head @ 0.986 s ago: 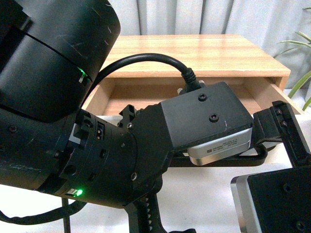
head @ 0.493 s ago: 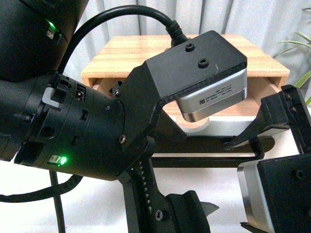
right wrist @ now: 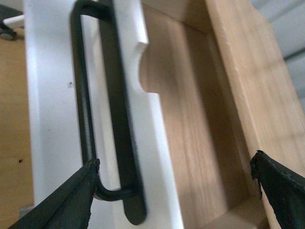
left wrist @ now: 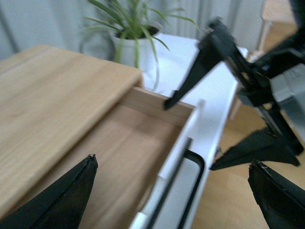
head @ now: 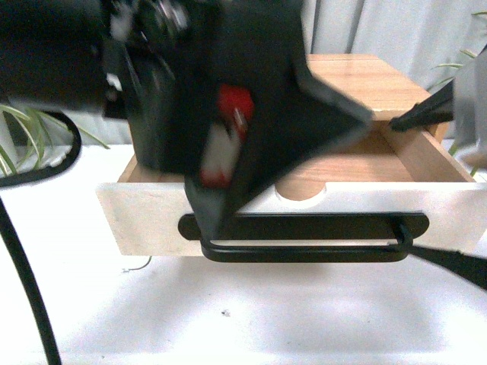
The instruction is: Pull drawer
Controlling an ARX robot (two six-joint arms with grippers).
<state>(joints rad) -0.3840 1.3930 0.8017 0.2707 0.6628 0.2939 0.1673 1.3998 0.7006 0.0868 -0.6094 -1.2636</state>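
Most of the pull looks done: on the white tabletop (head: 228, 319), the wooden cabinet (head: 358, 72) has the drawer (head: 152, 220) standing well out, its light wood floor exposed. The drawer's long axis runs side to side, with the white front facing the robot and the black bar handle (head: 304, 247) lying along it. Left gripper (left wrist: 171, 162) and right gripper (right wrist: 175, 159) hang above, fingers (left wrist: 62, 200) spread, holding nothing. By my judgement, only a clean retreat remains.
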